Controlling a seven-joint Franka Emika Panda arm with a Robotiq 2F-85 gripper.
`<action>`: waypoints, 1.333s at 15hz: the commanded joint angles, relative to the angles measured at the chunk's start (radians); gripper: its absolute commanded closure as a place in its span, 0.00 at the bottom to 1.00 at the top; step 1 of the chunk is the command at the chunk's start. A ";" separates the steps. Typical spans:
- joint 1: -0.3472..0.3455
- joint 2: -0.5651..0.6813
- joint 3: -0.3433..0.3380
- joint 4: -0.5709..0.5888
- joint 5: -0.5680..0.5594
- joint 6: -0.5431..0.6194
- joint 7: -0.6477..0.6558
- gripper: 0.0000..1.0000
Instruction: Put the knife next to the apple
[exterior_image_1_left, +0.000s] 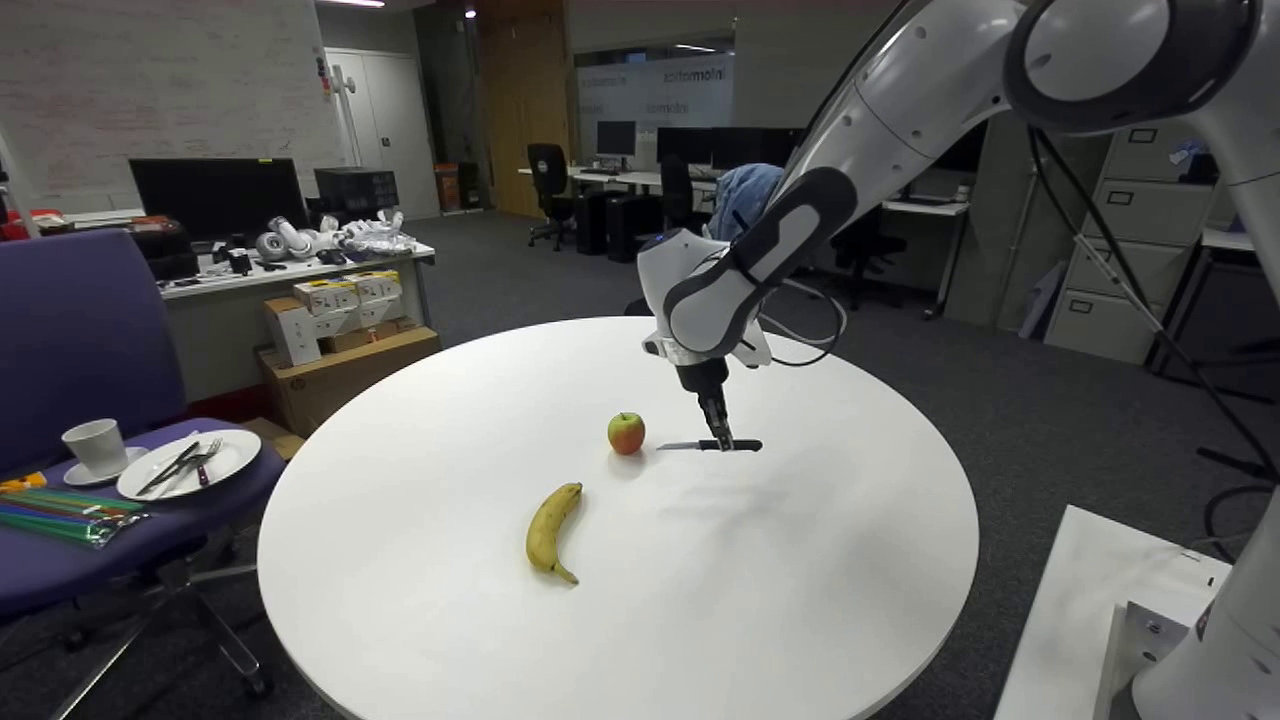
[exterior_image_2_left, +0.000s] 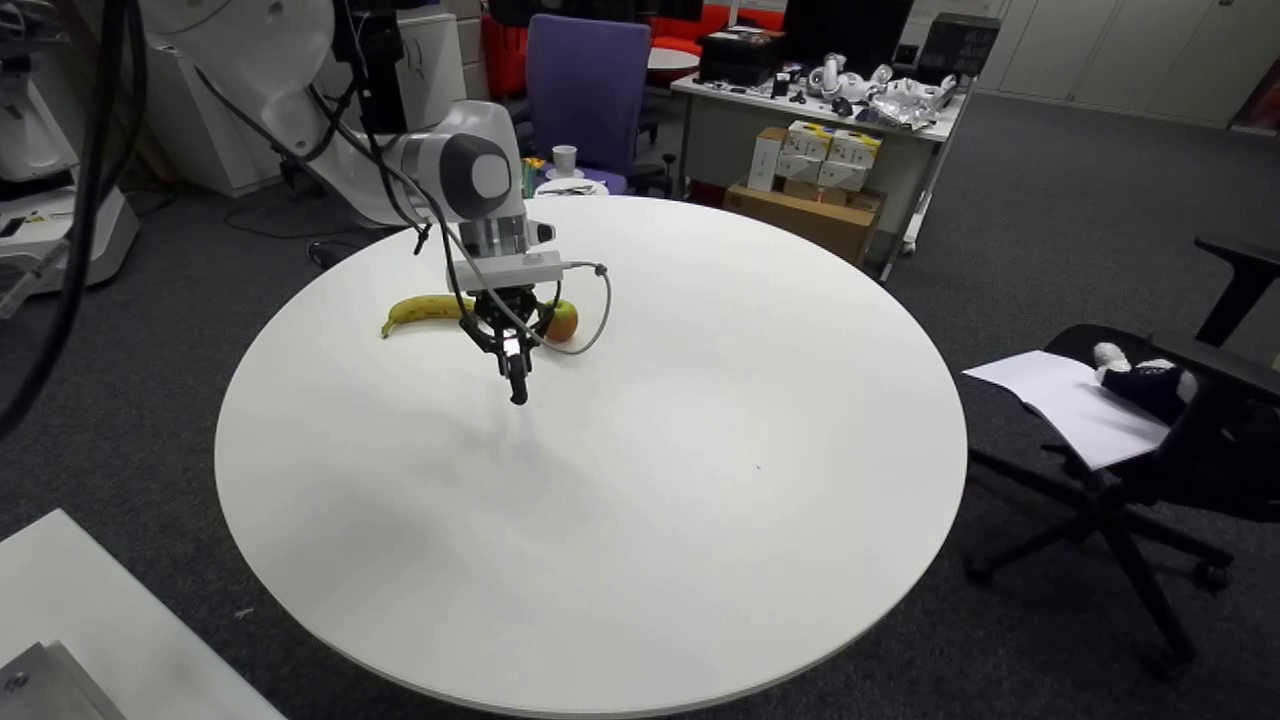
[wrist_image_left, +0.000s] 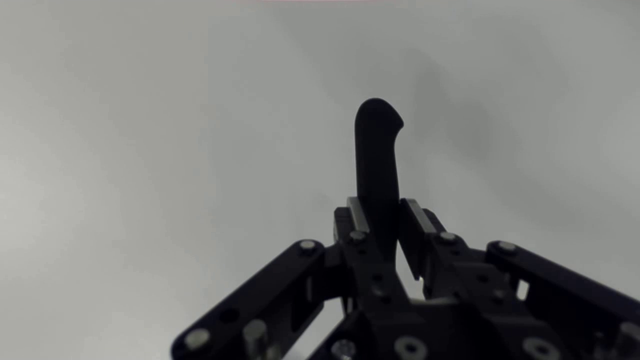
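Note:
The knife has a black handle (exterior_image_1_left: 746, 445) and a thin light blade (exterior_image_1_left: 680, 446). My gripper (exterior_image_1_left: 724, 442) is shut on the knife by its handle and holds it above the table, roughly level. In the wrist view the handle (wrist_image_left: 377, 150) sticks out past the fingertips (wrist_image_left: 382, 215); the blade is hidden there. In an exterior view the handle (exterior_image_2_left: 518, 385) shows below the gripper (exterior_image_2_left: 513, 350). The red and yellow-green apple (exterior_image_1_left: 626, 434) sits on the table. The blade points towards it in that picture. The apple (exterior_image_2_left: 562, 321) is partly behind the gripper and its cable in an exterior view.
A yellow banana (exterior_image_1_left: 552, 532) lies on the round white table (exterior_image_1_left: 400, 600), near the apple. A purple chair (exterior_image_1_left: 90, 330) with a white plate (exterior_image_1_left: 240, 455) and a cup (exterior_image_1_left: 96, 446) stands beside the table. A black chair (exterior_image_2_left: 1100, 400) with papers stands at another side.

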 joint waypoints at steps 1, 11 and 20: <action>-0.017 -0.010 0.030 0.033 0.073 -0.065 -0.008 0.92; -0.002 0.035 0.003 0.099 0.119 -0.076 0.137 0.92; 0.025 0.027 -0.022 0.080 0.031 -0.100 0.153 0.92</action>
